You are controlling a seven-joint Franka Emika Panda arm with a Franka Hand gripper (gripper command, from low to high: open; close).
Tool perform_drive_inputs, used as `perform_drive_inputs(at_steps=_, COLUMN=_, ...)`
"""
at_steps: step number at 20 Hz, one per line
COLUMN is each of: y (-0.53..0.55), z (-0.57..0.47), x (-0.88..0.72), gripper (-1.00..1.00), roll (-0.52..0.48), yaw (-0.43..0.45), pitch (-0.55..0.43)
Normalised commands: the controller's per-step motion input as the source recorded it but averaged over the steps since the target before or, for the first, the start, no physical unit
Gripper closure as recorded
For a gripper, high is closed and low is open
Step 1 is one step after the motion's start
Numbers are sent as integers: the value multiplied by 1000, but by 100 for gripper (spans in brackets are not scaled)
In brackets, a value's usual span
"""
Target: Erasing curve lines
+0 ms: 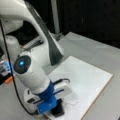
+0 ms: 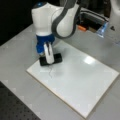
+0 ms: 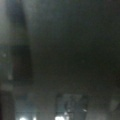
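In both front views my gripper point(image 1: 55, 106) point(image 2: 49, 59) reaches down over the near-left corner of the white board point(image 1: 85, 77) point(image 2: 80, 82). It is shut on a black block eraser point(image 1: 59, 110) point(image 2: 57, 58), which rests flat on the board. The curve lines point(image 1: 71, 103) point(image 2: 51, 72) show as a thin dark squiggle on the board just beside the eraser, apart from it. The wrist view is dark and shows none of these clearly.
The board lies on a grey table point(image 1: 100, 50) point(image 2: 20, 50). Blue and orange items point(image 1: 5, 71) point(image 2: 102, 28) sit off the board near the arm's base. A dark perforated surface point(image 2: 15, 107) borders the table at a front view's bottom left.
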Motion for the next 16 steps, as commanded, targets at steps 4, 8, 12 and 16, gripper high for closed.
perform_drive_inputs(at_steps=4, y=186, z=-251, x=-150, gripper=100, roll=39, yaw=-127, pitch=-138)
perform_drive_inputs(at_steps=8, y=191, z=-246, x=-137, gripper=100, roll=38, yaw=-125, pitch=-137)
perform_drive_inputs(at_steps=12, y=193, z=-242, x=-131, gripper=100, roll=38, yaw=-118, pitch=-129)
perform_drive_inputs(at_steps=16, y=215, z=-225, x=-107, gripper=100, roll=-6, yaw=-90, pitch=-66)
